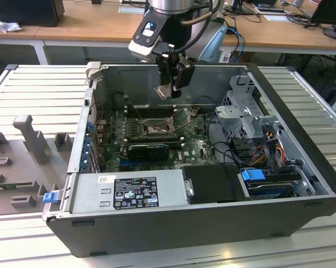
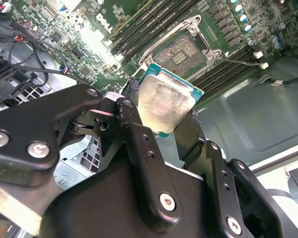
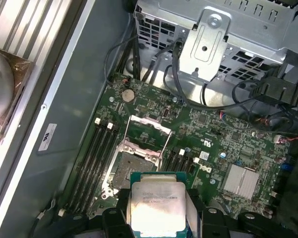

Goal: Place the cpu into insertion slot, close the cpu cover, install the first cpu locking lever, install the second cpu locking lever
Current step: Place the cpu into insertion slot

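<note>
Status: the first step is in progress and not complete. My gripper is clamped on the cpu, jaws pressing its opposite edges, with its pale metal face turned toward the wrist cameras.

In the exterior view the cpu hangs in the air inside the open computer case. It is above the motherboard and apart from it, roughly over the insertion slot. Both wrist views show the slot unoccupied, its contact field exposed. The cpu cover stands tilted up beside the slot, so the opening is unobstructed.

I cannot place the locking levers with certainty. With the cover raised, I judge that neither is latched.

Done: the cpu is in my grasp and over the board. Outstanding: seating the cpu, closing the cover, and engaging both levers.
</note>
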### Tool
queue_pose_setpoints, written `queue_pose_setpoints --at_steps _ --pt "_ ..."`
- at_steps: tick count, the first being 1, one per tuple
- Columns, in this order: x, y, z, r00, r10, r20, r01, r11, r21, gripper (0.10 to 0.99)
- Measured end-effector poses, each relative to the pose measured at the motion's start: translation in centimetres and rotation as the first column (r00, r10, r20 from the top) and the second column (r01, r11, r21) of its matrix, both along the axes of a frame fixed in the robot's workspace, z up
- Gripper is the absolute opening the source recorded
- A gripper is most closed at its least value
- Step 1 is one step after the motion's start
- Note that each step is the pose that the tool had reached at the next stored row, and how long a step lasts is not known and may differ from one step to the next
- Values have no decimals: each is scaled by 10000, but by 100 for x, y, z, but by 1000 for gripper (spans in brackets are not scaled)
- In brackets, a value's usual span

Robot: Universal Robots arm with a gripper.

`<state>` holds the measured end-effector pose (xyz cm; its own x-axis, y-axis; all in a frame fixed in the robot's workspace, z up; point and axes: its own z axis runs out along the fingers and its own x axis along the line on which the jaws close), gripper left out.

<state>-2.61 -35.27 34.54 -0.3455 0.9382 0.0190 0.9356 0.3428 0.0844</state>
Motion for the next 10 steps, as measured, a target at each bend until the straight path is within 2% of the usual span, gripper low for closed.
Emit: queue_pose_setpoints --at_steps 10 --pt "0 0 -7 9990 -454 0 454 9990 0 529"
